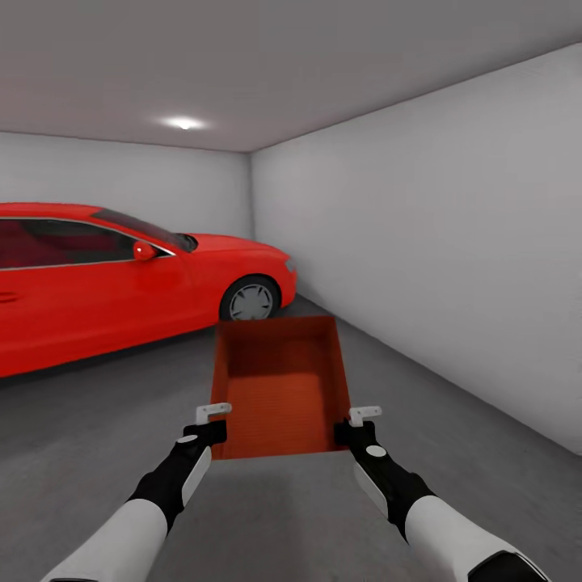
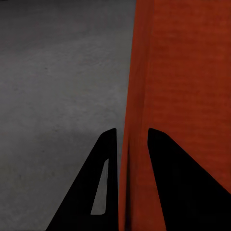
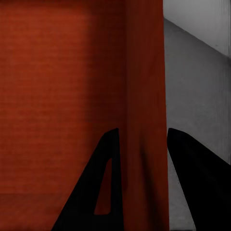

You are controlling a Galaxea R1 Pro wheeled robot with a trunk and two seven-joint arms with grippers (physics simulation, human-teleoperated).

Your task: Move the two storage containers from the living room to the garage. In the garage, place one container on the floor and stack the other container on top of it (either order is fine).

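Head view: I carried one storage container [image 1: 279, 388] above the garage floor [image 1: 97, 420], red car [image 1: 121, 275] leftward. Left wrist view: left gripper [image 2: 130, 144] pinched its side wall. Right wrist view: right gripper [image 3: 142, 144] pinched the opposite wall. Next, I judged: lowering it level.

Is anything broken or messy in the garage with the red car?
Nothing stands out. The storage container is held level, both grippers clamped on its side walls, empty and undamaged. The red car sits normally on the floor.
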